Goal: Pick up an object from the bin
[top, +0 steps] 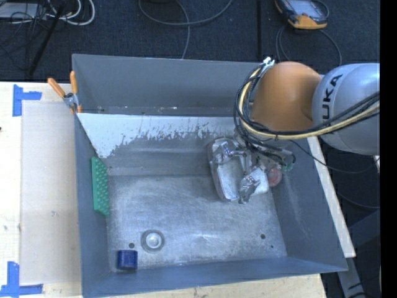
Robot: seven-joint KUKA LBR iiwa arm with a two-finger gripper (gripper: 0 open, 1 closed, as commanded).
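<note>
My gripper [238,180] hangs low over the right part of the bin's floor, close to the back slope. Just to its right a small round pinkish-red thing [274,177] lies against the right wall, partly hidden by the gripper and cables. I see nothing held in the gripper. Far off at the front left lie a small blue block [127,259] and a flat silver round disc [152,240].
A green ridged strip [100,185] leans along the bin's left wall. The arm with its orange cover and looped cables comes in over the bin's back right corner. The floor between the gripper and the left-hand things is bare grey metal.
</note>
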